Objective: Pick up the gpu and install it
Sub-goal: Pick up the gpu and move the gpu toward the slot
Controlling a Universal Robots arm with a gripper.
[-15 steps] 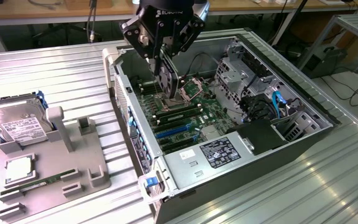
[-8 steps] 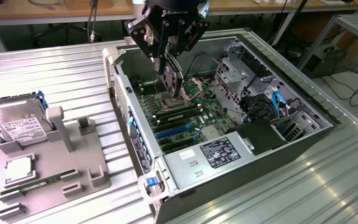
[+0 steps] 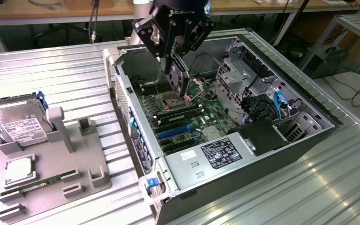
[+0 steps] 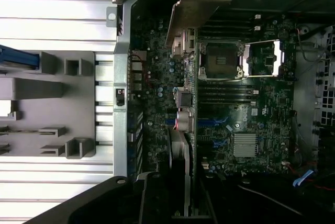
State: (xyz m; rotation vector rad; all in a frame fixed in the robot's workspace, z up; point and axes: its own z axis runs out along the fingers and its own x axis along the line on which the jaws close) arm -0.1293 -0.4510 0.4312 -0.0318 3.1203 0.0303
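The gpu (image 3: 177,78) hangs on edge above the open computer case (image 3: 305,101), with my gripper (image 3: 170,58) shut on its upper part. It is over the motherboard (image 3: 189,115), near the open CPU socket (image 3: 174,100) and above and behind the blue slots (image 3: 170,131). In the wrist view the gpu (image 4: 187,145) is seen edge-on, its pale metal bracket (image 4: 196,1) at the far end, running across above the blue slots (image 4: 212,122). The gripper (image 4: 183,205) holds it at the near end.
A grey parts holder (image 3: 48,164) at the exterior view's left carries a silver hard drive (image 3: 17,124), a CPU (image 3: 18,169) and a green memory stick (image 3: 39,183). Inside the case are the power supply (image 3: 221,154), a drive cage (image 3: 239,70) and blue cables (image 3: 279,103).
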